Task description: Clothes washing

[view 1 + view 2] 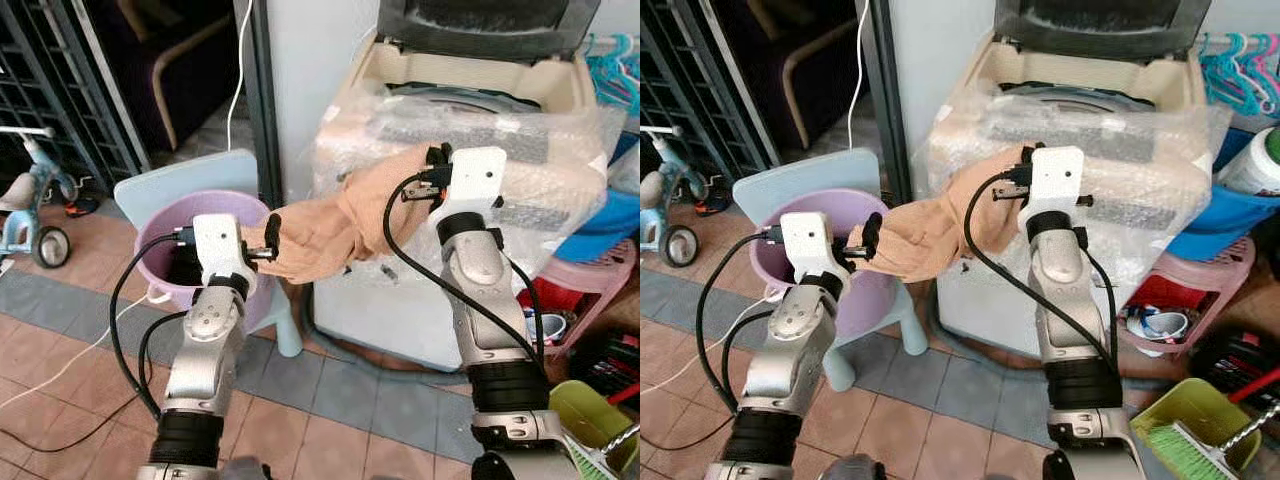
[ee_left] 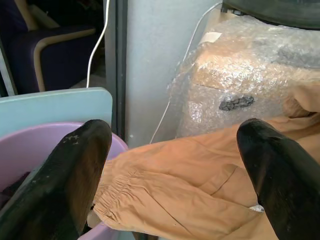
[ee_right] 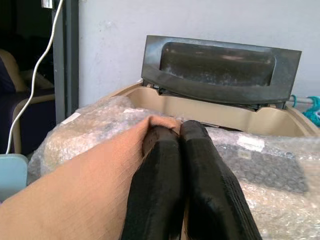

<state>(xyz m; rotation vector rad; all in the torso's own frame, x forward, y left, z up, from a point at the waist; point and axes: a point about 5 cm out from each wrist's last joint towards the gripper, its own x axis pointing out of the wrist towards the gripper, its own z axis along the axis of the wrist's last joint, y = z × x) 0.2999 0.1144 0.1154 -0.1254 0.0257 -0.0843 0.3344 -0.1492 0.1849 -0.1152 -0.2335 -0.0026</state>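
Tan garment [image 1: 325, 228], lilac basin [image 1: 160, 262], beige washing machine [image 1: 470, 90], black-fingered claws.

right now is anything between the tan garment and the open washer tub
Nothing visible blocks it. The right end effector holds the tan garment at the washing machine front edge, its lid raised behind. Only the bubble-wrapped top panel lies between it and the opening.

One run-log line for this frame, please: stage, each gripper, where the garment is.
stage: basin-to-washer transfer | right gripper: jaws shut on tan garment at washer front | left gripper: jaws open, above purple basin | washer lid: open
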